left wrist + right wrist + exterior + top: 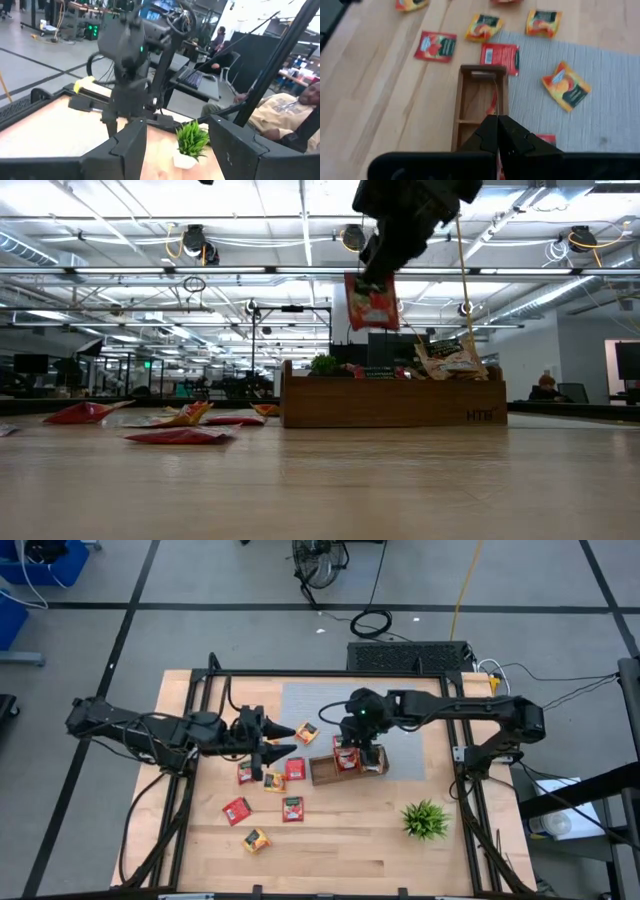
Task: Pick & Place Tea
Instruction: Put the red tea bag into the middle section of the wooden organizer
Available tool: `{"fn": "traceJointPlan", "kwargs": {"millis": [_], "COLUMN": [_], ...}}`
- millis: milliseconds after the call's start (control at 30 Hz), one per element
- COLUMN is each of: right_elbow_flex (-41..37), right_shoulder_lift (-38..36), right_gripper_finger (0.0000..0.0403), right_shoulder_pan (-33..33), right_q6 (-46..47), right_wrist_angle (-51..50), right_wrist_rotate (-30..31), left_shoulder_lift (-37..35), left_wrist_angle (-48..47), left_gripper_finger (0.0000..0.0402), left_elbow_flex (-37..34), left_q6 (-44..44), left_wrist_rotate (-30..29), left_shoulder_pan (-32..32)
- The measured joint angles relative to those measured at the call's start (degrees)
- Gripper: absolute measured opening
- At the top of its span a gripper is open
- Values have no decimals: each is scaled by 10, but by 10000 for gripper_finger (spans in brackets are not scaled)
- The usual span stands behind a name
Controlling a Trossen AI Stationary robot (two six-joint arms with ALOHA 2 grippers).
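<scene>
My right gripper (pixel 375 278) is clamped on a red tea sachet (pixel 371 302), w/ the wooden tray (pixel 392 402) right below it.

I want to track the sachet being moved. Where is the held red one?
In the low view the red sachet hangs from the shut right gripper, above the wooden tray.

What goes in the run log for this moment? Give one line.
right gripper: shut on red tea sachet, above wooden tray | left gripper: open, empty, above loose sachets
</scene>
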Motion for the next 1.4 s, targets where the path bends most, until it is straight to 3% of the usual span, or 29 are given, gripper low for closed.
{"fn": "traceJointPlan", "kwargs": {"millis": [400, 1033, 1167, 1400], "right_elbow_flex": [-100, -122, -122, -122], "right_shoulder_lift": [1, 45, 46, 39], "right_gripper_finger": [0, 1, 21, 88], "right_shoulder_pan": [25, 35, 35, 35], "right_q6": [21, 9, -4, 4], "right_wrist_angle": [98, 128, 133, 137], "right_wrist_rotate": [23, 46, 60, 77], "left_shoulder_lift": [-1, -1, -1, -1], "left_wrist_angle": [22, 33, 36, 37], "left_gripper_finger": [214, 214, 214, 214], "left_elbow_flex": [-2, -2, -2, -2], "left_q6": [-2, -2, -3, -6], "left_wrist_rotate": [-5, -5, 1, 11], "left_shoulder_pan": [-1, -2, -2, -5]}}
